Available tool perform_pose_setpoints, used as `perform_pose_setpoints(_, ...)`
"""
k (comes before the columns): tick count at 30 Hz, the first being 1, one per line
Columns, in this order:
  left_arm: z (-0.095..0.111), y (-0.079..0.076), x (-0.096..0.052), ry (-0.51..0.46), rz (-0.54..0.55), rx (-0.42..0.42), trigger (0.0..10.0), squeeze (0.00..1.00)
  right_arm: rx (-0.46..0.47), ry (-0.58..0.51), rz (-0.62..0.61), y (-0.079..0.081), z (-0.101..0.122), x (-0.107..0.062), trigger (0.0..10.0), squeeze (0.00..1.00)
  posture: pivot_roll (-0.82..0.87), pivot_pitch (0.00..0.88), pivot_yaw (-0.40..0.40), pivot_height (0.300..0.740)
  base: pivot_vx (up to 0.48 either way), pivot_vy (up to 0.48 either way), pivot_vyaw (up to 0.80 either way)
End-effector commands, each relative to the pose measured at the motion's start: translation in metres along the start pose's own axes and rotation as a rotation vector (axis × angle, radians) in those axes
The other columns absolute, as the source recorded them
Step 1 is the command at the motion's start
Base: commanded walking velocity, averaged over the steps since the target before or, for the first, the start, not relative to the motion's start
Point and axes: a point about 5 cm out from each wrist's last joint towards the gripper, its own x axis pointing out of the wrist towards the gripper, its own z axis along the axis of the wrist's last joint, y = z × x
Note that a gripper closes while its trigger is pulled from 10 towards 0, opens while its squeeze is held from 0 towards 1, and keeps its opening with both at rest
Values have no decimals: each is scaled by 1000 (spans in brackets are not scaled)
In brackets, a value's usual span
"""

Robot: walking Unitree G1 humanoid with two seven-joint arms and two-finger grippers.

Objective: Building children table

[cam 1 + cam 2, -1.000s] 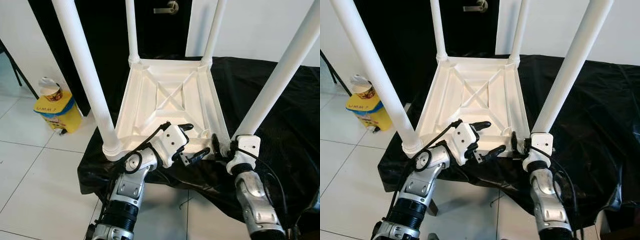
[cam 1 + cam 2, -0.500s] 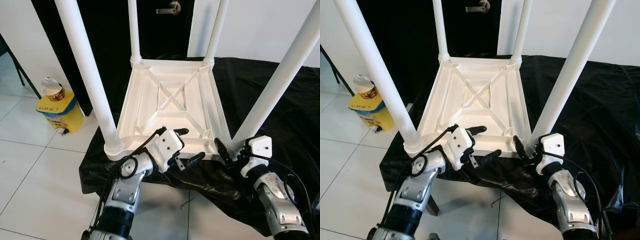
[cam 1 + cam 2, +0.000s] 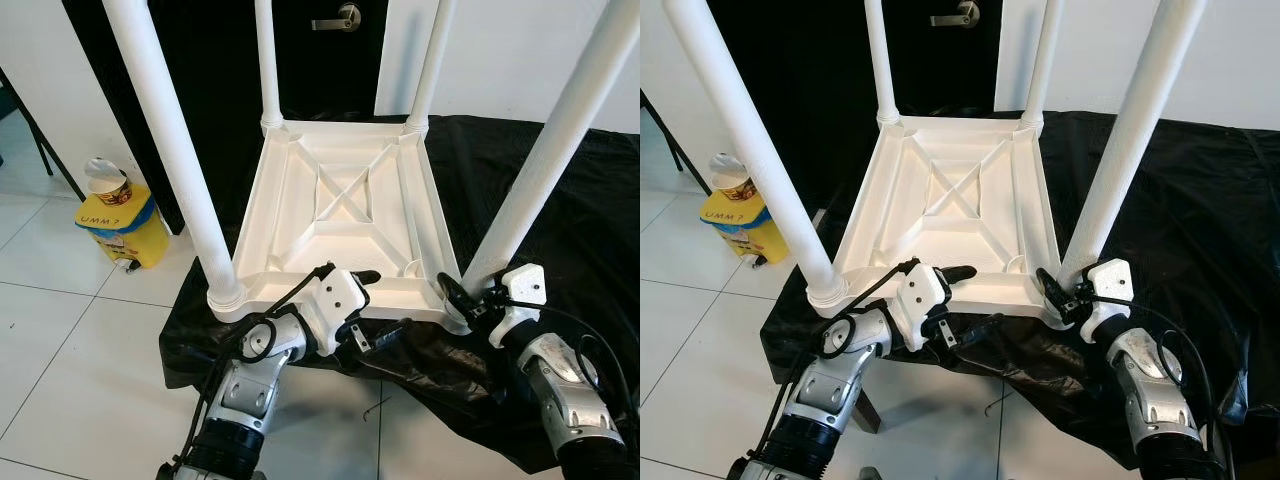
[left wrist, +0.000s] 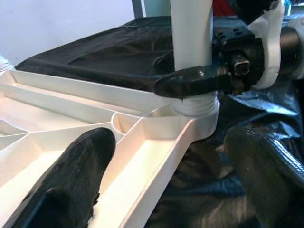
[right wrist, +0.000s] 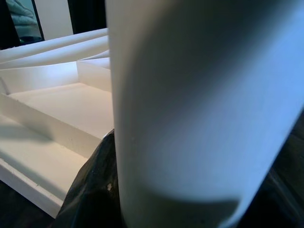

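A white children's table [image 3: 340,190] lies upside down on a black cloth [image 3: 560,200], its four legs pointing up. My left gripper [image 3: 380,303] is open at the table's near rim, with one finger over the ribbed underside and the other outside, below the rim [image 4: 156,161]. My right gripper [image 3: 468,296] is at the base of the near right leg [image 3: 540,170]. One of its fingers [image 4: 190,80] lies across the front of that leg, just above the socket. The leg [image 5: 199,95] stands very close in the right wrist view, with a black finger [image 5: 90,190] against it.
A yellow bin [image 3: 118,225] with a cup on top stands on the tiled floor to the left. Behind the table is a dark door with a handle [image 3: 335,17]. The near left leg [image 3: 175,150] rises close to my left arm. The cloth hangs over the front edge.
My left gripper has shifted only slightly at the near rim. My right gripper pulled back to the right, then closed in on the near right leg's base.
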Motion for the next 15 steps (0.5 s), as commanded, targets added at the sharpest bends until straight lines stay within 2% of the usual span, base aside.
perform_pose_setpoints(1,0,-5,-1,1,-57,-6,10000,0,4,30,27,5,-9,-3,0,0,4,0,4,740,0,0,0)
perform_pose_setpoints(5,0,-5,-1,2,-58,-6,10000,0,6,29,29,5,-10,-3,0,0,4,0,4,740,0,0,0)
perform_pose_setpoints(6,0,-4,-2,6,-58,-5,10000,0,7,35,18,5,-11,-3,6275,0,5,0,5,740,0,0,0)
perform_pose_setpoints(7,0,-4,-2,8,-59,-4,10000,0,11,37,9,5,-12,-3,10000,0,6,0,5,740,0,0,0)
perform_pose_setpoints(9,0,-4,-3,10,-59,-4,10000,0,11,41,-7,5,-14,-4,10000,0,6,0,5,740,0,0,0)
perform_pose_setpoints(15,-2,-7,-2,15,-59,-11,10000,0,30,50,-165,-1,-15,-1,10000,0,2,0,4,740,0,0,0)
